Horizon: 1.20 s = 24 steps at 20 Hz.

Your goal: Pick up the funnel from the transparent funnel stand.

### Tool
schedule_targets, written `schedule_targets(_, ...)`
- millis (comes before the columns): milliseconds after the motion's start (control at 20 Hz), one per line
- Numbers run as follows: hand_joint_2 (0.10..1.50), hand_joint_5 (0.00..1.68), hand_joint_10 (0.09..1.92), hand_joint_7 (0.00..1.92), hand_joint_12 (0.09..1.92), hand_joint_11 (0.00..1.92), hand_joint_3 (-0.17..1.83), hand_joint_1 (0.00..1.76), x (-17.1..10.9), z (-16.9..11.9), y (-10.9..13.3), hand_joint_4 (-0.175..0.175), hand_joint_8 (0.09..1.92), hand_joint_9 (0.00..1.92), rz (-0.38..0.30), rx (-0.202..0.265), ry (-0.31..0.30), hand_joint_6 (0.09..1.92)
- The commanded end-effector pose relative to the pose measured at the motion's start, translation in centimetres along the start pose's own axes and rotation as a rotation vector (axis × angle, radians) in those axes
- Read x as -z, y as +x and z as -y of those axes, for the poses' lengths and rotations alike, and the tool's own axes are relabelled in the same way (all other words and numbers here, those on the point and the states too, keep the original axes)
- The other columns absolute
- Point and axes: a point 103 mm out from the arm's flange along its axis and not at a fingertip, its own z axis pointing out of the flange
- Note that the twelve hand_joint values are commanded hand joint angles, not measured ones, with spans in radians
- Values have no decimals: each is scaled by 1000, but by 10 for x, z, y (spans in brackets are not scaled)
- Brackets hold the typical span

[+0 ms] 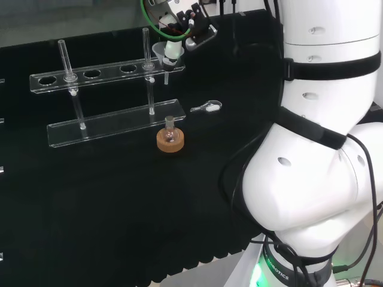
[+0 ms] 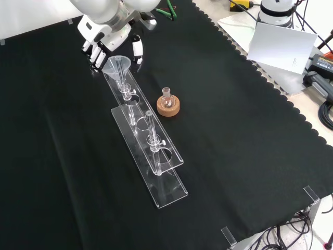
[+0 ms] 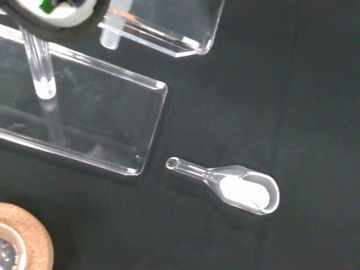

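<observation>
A clear funnel (image 1: 161,52) (image 2: 117,64) sits in the end hole of the transparent stand (image 1: 102,75) (image 2: 156,172), at the stand's right end in the head view. My hand (image 1: 179,28) (image 2: 106,34) hovers just behind and above it. Its fingers (image 2: 95,56) and thumb (image 2: 138,50) reach down on either side of the funnel's rim, spread and not closed on it. In the head view one white fingertip (image 1: 173,51) stands right beside the rim; whether it touches I cannot tell. The wrist view shows the stand's base plate (image 3: 84,124) and the funnel's stem tip (image 3: 109,39).
A small flask on a cork ring (image 1: 170,139) (image 2: 168,105) (image 3: 22,242) stands in front of the stand. A clear scoop with white powder (image 1: 207,107) (image 3: 242,190) lies on the cloth near the stand's end. Two posts (image 1: 63,57) (image 2: 151,130) rise from the stand.
</observation>
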Motion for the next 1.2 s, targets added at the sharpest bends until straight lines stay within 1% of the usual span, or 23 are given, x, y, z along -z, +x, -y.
schedule_targets(50,673,649,533,472,1417,319,518,844,13,9,-1,-10,691,811,73,-45,-83,478)
schedule_targets(150,677,672,520,519,1400,344,542,858,17,13,-1,2,692,847,87,-52,-96,681)
schedule_targets(200,678,684,520,535,1396,351,550,862,23,19,-2,6,696,862,104,-57,-99,736)
schedule_targets(300,680,701,524,558,1392,357,558,867,29,25,-2,10,703,882,118,-62,-93,786)
schedule_targets(500,680,710,530,590,1384,356,564,871,50,51,-2,12,713,905,142,-91,-101,810)
schedule_targets(800,677,704,531,606,1375,349,573,871,65,93,6,14,714,919,145,-122,-108,829)
schedule_targets(850,677,702,530,607,1374,348,574,869,67,104,9,14,714,920,141,-134,-110,831)
schedule_targets(1100,684,695,528,610,1374,344,584,854,71,129,19,13,712,922,120,-154,-117,841)
schedule_targets(1200,691,693,527,610,1374,343,587,844,70,140,24,12,712,922,86,-163,-114,845)
